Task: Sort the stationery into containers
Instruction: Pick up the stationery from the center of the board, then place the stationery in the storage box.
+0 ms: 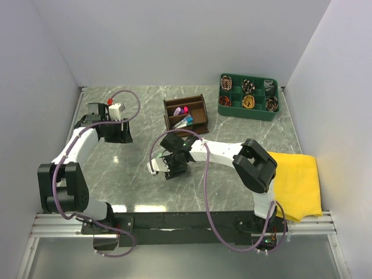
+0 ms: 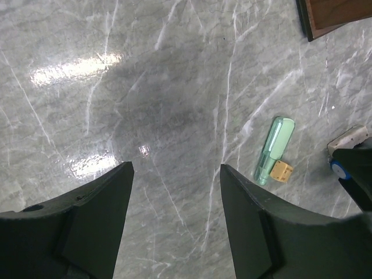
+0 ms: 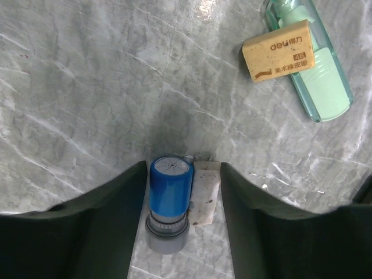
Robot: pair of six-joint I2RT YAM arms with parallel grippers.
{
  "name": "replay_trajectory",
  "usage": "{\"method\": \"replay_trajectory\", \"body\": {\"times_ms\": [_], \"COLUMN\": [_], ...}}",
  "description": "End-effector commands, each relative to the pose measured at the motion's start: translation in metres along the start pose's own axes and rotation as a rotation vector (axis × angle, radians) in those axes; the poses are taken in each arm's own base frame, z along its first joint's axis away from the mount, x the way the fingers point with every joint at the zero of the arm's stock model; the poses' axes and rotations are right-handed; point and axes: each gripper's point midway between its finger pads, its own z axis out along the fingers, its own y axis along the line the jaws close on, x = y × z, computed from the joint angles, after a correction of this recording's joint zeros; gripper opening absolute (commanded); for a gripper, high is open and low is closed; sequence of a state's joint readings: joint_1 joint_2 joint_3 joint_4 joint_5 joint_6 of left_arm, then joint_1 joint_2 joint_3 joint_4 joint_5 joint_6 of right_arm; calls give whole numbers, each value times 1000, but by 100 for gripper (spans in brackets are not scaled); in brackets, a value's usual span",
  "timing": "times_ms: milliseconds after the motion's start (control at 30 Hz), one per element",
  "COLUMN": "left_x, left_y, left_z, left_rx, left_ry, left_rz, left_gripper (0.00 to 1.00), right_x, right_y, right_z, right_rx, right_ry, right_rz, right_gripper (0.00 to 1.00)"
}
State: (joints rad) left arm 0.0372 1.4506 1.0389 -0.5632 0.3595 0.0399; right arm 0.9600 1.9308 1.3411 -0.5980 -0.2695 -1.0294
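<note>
Flanking blue stamp (image 3: pixel 170 192) | right hand (image 3: pixel 183 170) low | left hand (image 2: pixel 177 170) spread, hovering

The left gripper (image 2: pixel 174 174) hangs over the grey marble table (image 2: pixel 145 87); its two dark fingers (image 2: pixel 99 215) stand wide apart with nothing between them; to the right lies a light green piece (image 2: pixel 276 148), with a small tan eraser (image 2: pixel 282 170) touching its lower end; a corner of the brown wooden organiser (image 2: pixel 340 14) shows top right; a white piece (image 2: pixel 349 138) peeks in at the right edge.
</note>
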Motion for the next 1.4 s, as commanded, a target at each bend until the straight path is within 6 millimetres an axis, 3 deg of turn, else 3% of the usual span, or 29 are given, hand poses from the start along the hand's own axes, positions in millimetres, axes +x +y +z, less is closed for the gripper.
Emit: {"method": "replay_trajectory", "body": {"times_ms": [0, 67, 200, 267, 433, 600, 633, 700, 733, 767, 800, 833, 900, 933, 1033, 1067, 1133, 1167, 1233, 1267, 1333, 1367], "left_x": [-7, -7, -5, -9, -18, -30, -30, -32, -33, -34, -34, -38, -37, -43, -56, -61, -77, -82, -96, -98, -106, -108], "left_y": [0, 0, 2, 3, 8, -25, -31, -43, -46, -49, -53, -55, -57, -57, -57, -58, -55, -53, -53, -53, -57, -58], "left_z": [2, 3, 4, 1, -6, -19, -21, -27, -28, -29, -30, -32, -31, -34, -34, -34, -31, -30, -25, -23, -16, -14], "left_rx": [17, 17, 16, 23, 63, 270, 300, 369, 385, 405, 432, 440, 466, 470, 485, 488, 488, 485, 485, 477, 480, 475], "left_ry": [-17, -17, -6, -10, -24, -97, -112, -142, -147, -146, -138, -140, -117, -128, -137, -141, -153, -155, -156, -151, -132, -127], "left_rz": [-11, -13, -21, -20, -23, 68, 84, 104, 103, 97, 89, 88, 83, 98, 118, 116, 115, 105, 109, 116, 132, 143], "left_gripper": [67, 67, 67, 67, 67, 67, 67, 67, 66, 66, 66, 66, 65, 65, 65, 65, 64, 64, 64, 64, 64, 63], "right_x": [-3, 0, -8, -15, -44, -64, -60, -58, -52, -46, -48, -50, -31, -33, -15, -9, -3, 6, 13, 22, 34, 46], "right_y": [-3, 0, -8, -14, -44, -69, -82, -82, -103, -98, -102, -119, -133, -150, -174, -176, -187, -186, -193, -191, -196, -194], "right_z": [-1, 0, -7, -15, -60, -106, -117, -122, -139, -134, -148, -163, -172, -197, -226, -228, -256, -253, -274, -268, -279, -276], "right_rx": [4, -5, 20, 32, 111, 150, 178, 130, 199, 179, 212, 286, 380, 482, 642, 678, 832, 876, 1017, 1049, 1170, 1217], "right_ry": [14, 22, 2, -12, -120, -330, -383, -480, -560, -593, -644, -714, -766, -846, -909, -916, -970, -959, -994, -972, -973, -949], "right_rz": [-3, 1, 30, 44, 125, 353, 411, 578, 611, 655, 693, 668, 776, 760, 809, 821, 788, 785, 754, 748, 750, 770], "right_gripper": [56, 50, 26, 22, 19, 18, 18, 16, 15, 13, 11, 8, 0, 0, 0, 0, 0, 0, 0, 0, 0, 0]}}
